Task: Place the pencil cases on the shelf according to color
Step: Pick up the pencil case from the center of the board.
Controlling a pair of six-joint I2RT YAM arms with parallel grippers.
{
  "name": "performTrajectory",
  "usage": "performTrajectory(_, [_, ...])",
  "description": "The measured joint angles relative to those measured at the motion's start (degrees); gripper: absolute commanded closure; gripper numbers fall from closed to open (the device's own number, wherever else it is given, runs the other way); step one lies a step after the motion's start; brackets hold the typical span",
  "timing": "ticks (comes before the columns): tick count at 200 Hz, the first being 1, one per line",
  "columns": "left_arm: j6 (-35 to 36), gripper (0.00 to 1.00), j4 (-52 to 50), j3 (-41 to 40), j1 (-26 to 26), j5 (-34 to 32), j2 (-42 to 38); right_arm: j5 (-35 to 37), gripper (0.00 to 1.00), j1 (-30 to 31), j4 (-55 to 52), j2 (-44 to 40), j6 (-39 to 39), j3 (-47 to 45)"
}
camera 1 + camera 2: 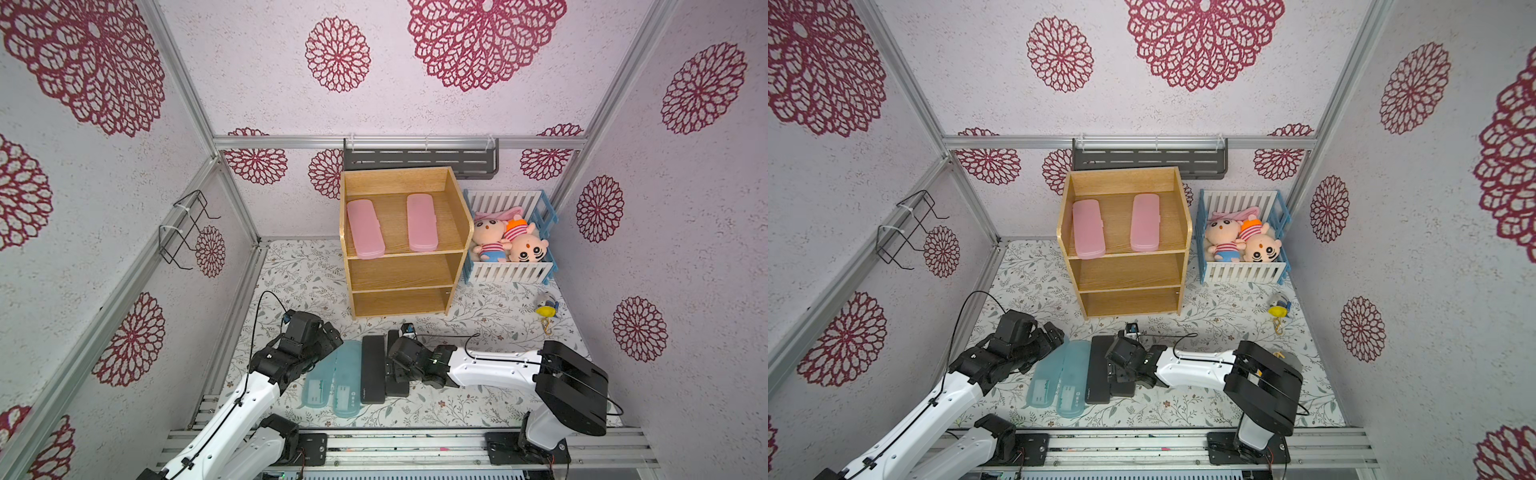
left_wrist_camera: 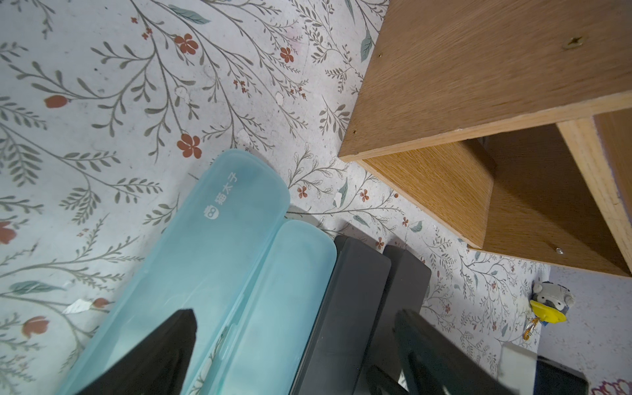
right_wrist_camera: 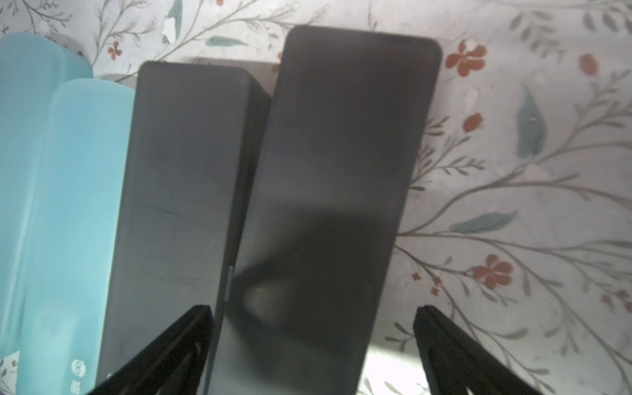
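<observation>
Pencil cases sit in two places. On the top tier of the wooden shelf (image 1: 457, 208), between its raised side walls, lie the pink pair: a left pink case (image 1: 365, 228), its near end reaching the front edge, and a right pink case (image 1: 422, 222), apart from each other and both pointing front to back. The other four lie flat on the flowered counter (image 1: 291, 270) in front of the shelf, in a tight row: two light blue cases (image 1: 347, 378), touching, then the left black case (image 3: 184, 188) and the right black case (image 3: 342, 171) just beside it.

The right hand (image 3: 313, 307) is spread wide above the right black case, one finger at each long side; whether they touch it I cannot tell. The left hand (image 2: 295, 313) is spread too, hanging over the far end of the blue cases and pinching nothing.

Beside the shelf, a white-and-blue crib (image 1: 511, 272) holds two plush toys (image 1: 490, 239). A small yellow keychain toy (image 1: 546, 309) lies on the counter near the crib.
</observation>
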Motion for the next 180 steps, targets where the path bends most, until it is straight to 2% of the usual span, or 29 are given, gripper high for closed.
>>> performTrajectory(48, [-0.04,0.03,0.00,0.00,0.00,0.02,0.04,0.92,0.01,0.76,-0.81,0.90,0.20,0.11])
performTrajectory(82, [-0.22,0.03,0.00,0.00,-0.02,0.24,0.04,2.36,0.01,0.76,-1.81,-0.90,0.81,-3.41])
performTrajectory(131, [-0.28,0.03,0.02,0.00,-0.04,0.42,0.04,3.56,0.01,-0.61,-5.68,-9.40,1.53,-10.62])
performTrajectory(180, [-0.28,0.03,-0.02,-0.20,-0.13,0.39,0.00,2.97,0.01,-0.81,-4.57,-15.30,-0.04,-11.17])
